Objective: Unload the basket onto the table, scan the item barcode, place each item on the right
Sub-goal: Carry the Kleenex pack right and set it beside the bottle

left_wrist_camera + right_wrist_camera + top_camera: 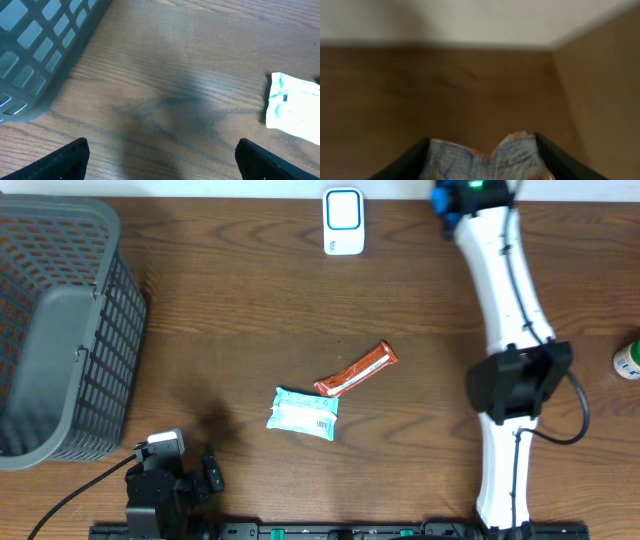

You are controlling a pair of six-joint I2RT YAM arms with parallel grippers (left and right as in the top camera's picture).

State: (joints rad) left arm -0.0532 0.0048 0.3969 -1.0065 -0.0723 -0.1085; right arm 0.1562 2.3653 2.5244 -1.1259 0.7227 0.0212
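Note:
In the right wrist view my right gripper (481, 146) is shut on a white packet (470, 160) with blue print and orange edges, which buckles into a V between the two fingers. In the overhead view the right arm (505, 270) reaches to the table's far edge, and its gripper runs off the top of the picture. A white and blue scanner (342, 220) stands at the far middle, left of that arm. My left gripper (162, 150) hangs open over bare wood near the front left, with nothing between its fingers.
An orange bar (357, 370) and a light blue and white packet (303, 413) lie mid-table; that packet (292, 105) lies to the right ahead of my left gripper. A grey basket (60, 330) fills the left side. A green and white bottle (628, 360) stands at the right edge.

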